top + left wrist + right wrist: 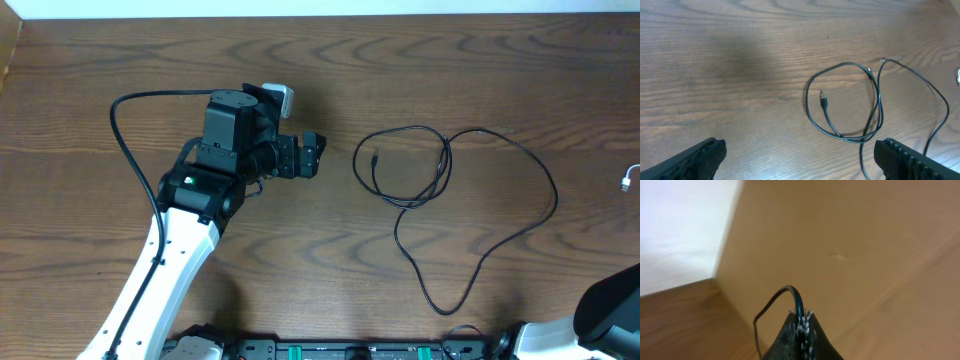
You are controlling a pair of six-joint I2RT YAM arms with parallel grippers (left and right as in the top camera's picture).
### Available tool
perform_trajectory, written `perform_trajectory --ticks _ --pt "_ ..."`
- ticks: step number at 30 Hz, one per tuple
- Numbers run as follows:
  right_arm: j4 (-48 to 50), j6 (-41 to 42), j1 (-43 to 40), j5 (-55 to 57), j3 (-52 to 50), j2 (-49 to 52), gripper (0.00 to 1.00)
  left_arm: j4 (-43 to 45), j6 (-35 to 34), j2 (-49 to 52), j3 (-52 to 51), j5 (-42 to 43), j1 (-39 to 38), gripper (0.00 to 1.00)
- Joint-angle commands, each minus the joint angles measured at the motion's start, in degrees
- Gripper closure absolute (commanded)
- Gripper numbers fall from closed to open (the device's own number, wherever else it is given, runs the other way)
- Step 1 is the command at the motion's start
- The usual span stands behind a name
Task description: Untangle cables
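A thin black cable (440, 190) lies on the wooden table right of centre, in a small loop joined to a larger one, with a plug end (374, 158) inside the small loop. My left gripper (312, 155) is open and empty, just left of that loop. In the left wrist view its jaws (800, 155) are wide apart above the table, and the loop (875, 102) and plug (823, 99) lie ahead of them. My right gripper (801, 316) is shut on a thin black cable (790, 291) that arcs out of its fingertips. A white cable end (627, 180) shows at the right edge.
The left arm's thick black robot cable (122, 140) arcs over the table at the left. Part of the right arm (610, 310) sits at the bottom right corner. In the right wrist view a tan surface (865, 240) fills the background, with a white area (680, 225) at upper left.
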Motion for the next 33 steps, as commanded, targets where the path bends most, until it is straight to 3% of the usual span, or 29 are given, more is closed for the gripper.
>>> perform_trajectory --ticks 1,18,33 --pt "-3.04 5.01 0.5 -11.98 1.07 1.4 0.99 -0.2 -0.48 0.31 1.27 -0.57 0.15 0.0" --pt "-3.48 6.23 0.92 -9.38 1.07 5.51 0.99 -0.2 -0.48 0.31 1.27 -0.57 0.15 0.0" --pt "5.4 6.25 0.81 -9.03 1.07 -7.76 0.99 -0.2 -0.48 0.31 1.27 -0.57 0.15 0.0"
